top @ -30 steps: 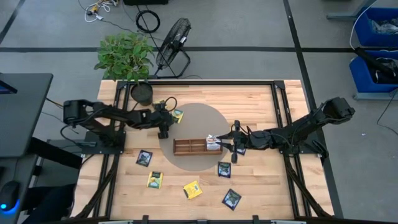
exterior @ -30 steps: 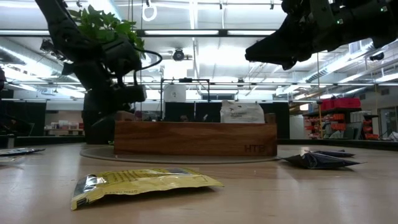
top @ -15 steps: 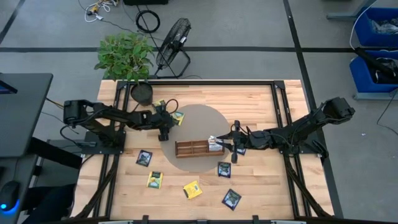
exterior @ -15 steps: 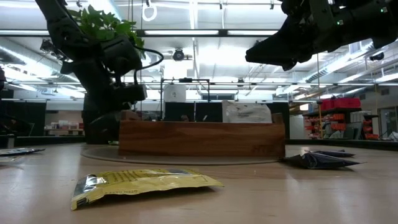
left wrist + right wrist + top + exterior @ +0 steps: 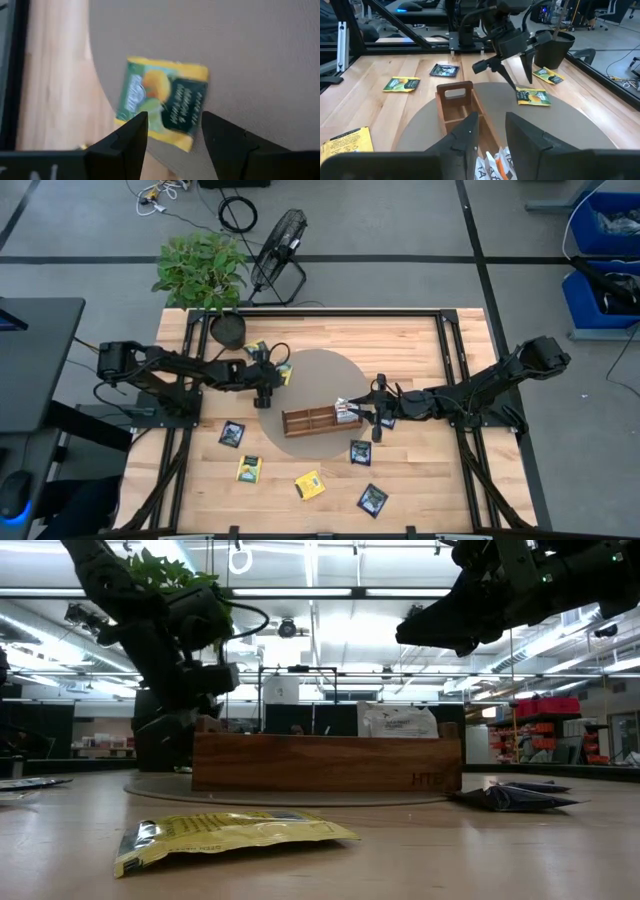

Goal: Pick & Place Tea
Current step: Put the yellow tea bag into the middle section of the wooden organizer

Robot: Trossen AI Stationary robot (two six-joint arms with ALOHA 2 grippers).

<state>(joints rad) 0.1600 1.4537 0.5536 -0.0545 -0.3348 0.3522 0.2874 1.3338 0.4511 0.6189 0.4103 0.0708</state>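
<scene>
Spanning the centre of the desk, a grey round mat is seen carrying the wooden tray, the landmark for this sorting job. At the tray's right end, white-and-orange sachets are already stood in a compartment, and the right tool is held just above that end with its fingers apart and nothing between them. Beyond the tray's left end, the left tool is poised with its fingers spread over a yellow sachet lying flat at the mat's edge. A pick appears to be in hand: a straight descent and a closing on the sachet would be called for next, judged from the pose. Further sachets are scattered on the desk in front of the tray, well apart from it.
</scene>
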